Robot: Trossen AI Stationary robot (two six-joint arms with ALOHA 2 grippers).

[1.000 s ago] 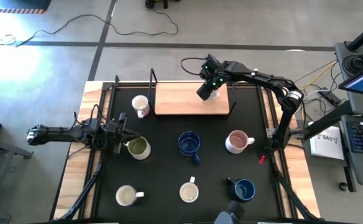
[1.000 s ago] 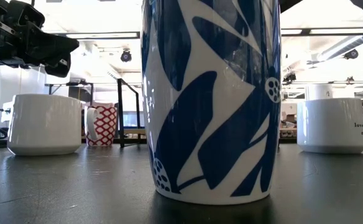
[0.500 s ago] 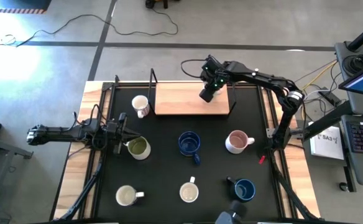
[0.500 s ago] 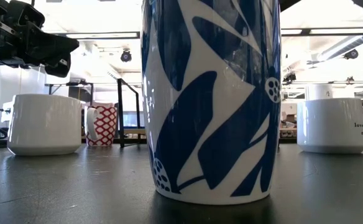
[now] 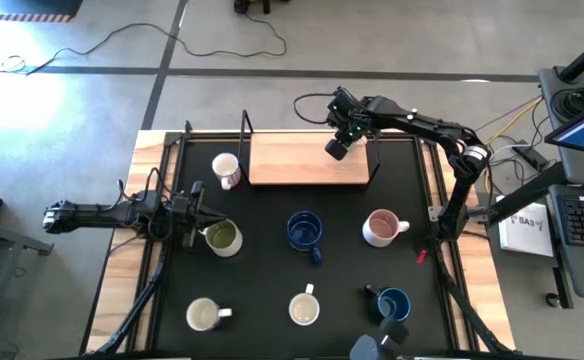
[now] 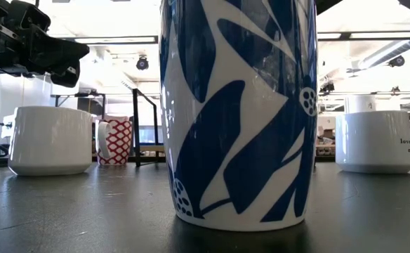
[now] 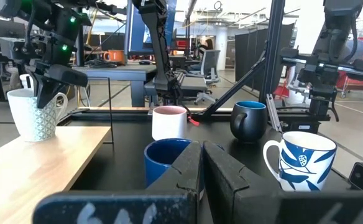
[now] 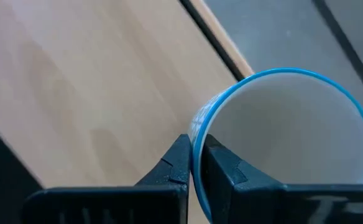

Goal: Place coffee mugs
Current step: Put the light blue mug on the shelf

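Note:
My right gripper (image 5: 335, 148) is over the far right corner of the wooden board (image 5: 292, 160), shut on a white mug with a blue rim and pattern (image 7: 32, 115). My left gripper (image 7: 201, 168) waits shut at the table's left, beside the olive-green mug (image 5: 222, 238). Standing on their bases on the black mat are a dark blue mug (image 5: 304, 230), a pinkish mug (image 5: 380, 227), a second dark blue mug (image 5: 392, 305), two cream mugs (image 5: 204, 315) (image 5: 304, 308) and the red-print mug (image 5: 227, 170). A blue-leaf mug (image 6: 236, 112) fills the low view. My right gripper pinches the patterned mug's rim (image 8: 197, 124), one finger inside the mug and one outside, coming from above and pointing down. The mug stays upright under the gripper, its base at the board's surface; whether it rests there I cannot tell.
Black upright posts (image 5: 245, 130) stand at the board's corners. The mat's wooden frame (image 5: 144, 160) marks the table's edges. Bare board lies to the left of the held mug, and open mat lies between the standing mugs.
My right gripper, with the mug, has shifted slightly toward the table's right over the board. No other mug has moved.

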